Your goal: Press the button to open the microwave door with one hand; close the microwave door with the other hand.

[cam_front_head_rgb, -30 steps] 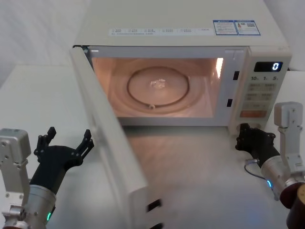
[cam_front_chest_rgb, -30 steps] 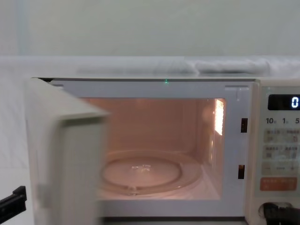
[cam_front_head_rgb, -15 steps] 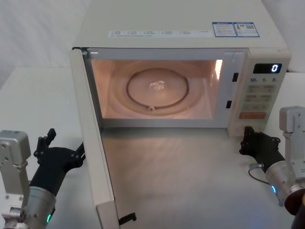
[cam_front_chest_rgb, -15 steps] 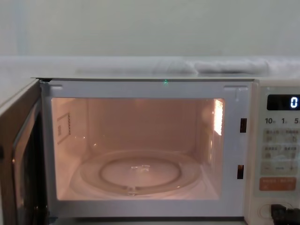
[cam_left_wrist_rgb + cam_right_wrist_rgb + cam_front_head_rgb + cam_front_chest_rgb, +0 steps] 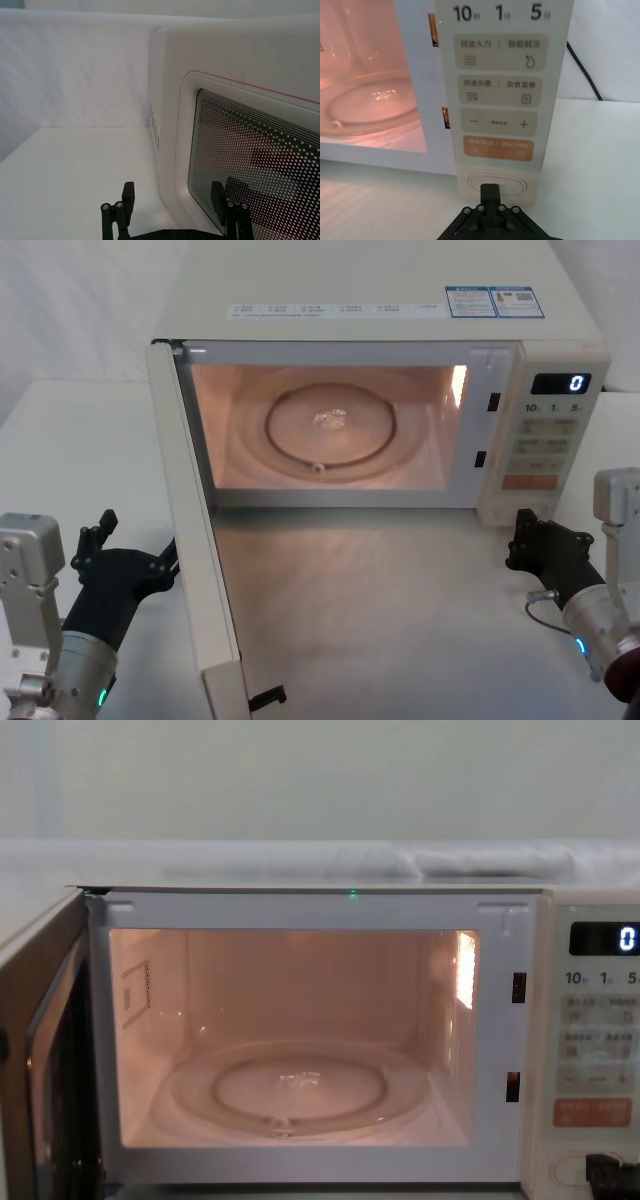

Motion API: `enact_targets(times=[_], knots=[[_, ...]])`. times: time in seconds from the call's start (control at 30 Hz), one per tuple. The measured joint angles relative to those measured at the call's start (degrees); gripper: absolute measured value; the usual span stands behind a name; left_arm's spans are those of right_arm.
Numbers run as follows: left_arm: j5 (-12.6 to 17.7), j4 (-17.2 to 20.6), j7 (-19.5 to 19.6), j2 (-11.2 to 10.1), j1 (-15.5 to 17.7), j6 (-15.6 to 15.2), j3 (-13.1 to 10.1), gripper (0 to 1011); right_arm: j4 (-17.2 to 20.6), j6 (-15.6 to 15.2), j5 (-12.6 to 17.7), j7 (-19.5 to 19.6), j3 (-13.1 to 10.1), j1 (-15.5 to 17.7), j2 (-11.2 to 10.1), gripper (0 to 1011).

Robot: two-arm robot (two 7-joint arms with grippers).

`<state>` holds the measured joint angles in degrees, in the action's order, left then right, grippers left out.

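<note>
White tabletop (image 5: pixel 90 470) stretches under and around the microwave (image 5: pixel 380 300), which sits toward the far side in the head view, its lit cavity showing the glass turntable (image 5: pixel 330 425). The microwave door (image 5: pixel 195 570) stands swung fully out on its left hinge, edge-on toward the robot, its free end near the front of the table. Bare surface lies open between the door and the right gripper (image 5: pixel 540 545), which hangs low just in front of the control panel's lower corner, apart from it. The left gripper (image 5: pixel 125 565) sits on the outer side of the door, close beside it, fingers spread and empty.

From the left wrist, the door's outer face (image 5: pixel 260 145) with its dotted window runs just beside the gripper; one finger (image 5: pixel 127 197) is over bare table, the other (image 5: pixel 217 195) is in front of the window, with a wide gap between them.

From the right wrist, the button (image 5: pixel 498 184) lies at the panel's foot below the orange key (image 5: pixel 497 148); the gripper's (image 5: pixel 490 192) fingers are drawn together to one tip right before the button, holding nothing; contact cannot be told.

In the chest view, the door's dark inner side (image 5: pixel 40 1060) fills the left edge, the cavity is unobstructed, and the right gripper (image 5: pixel 612 1172) is at the lower right corner beside the button (image 5: pixel 572 1170).
</note>
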<state>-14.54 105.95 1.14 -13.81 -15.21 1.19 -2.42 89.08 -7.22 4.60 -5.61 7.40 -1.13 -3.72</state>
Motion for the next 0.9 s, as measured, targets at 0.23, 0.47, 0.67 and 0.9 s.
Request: enact_targets(times=[0.23,0.47,0.67,0.9], knots=[[0.0,0.0,0.0,0.0,0.0,0.0,0.0,1001,4.3,-1.0,0.4,-0.3,-0.1,2.5,-0.5,0],[0.0,0.0,0.0,0.0,0.0,0.0,0.0,1001,9.5,-2.1,1.2,-0.7,-0.6,5.6,-1.3,0],[0.0,0.0,0.0,0.0,0.0,0.0,0.0,1001,14.7,-3.3,2.1,-1.0,-1.6,8.2,-2.4,0],[0.0,0.0,0.0,0.0,0.0,0.0,0.0,1001,18.3,-4.2,2.4,-1.1,-3.3,9.6,-3.8,0]])
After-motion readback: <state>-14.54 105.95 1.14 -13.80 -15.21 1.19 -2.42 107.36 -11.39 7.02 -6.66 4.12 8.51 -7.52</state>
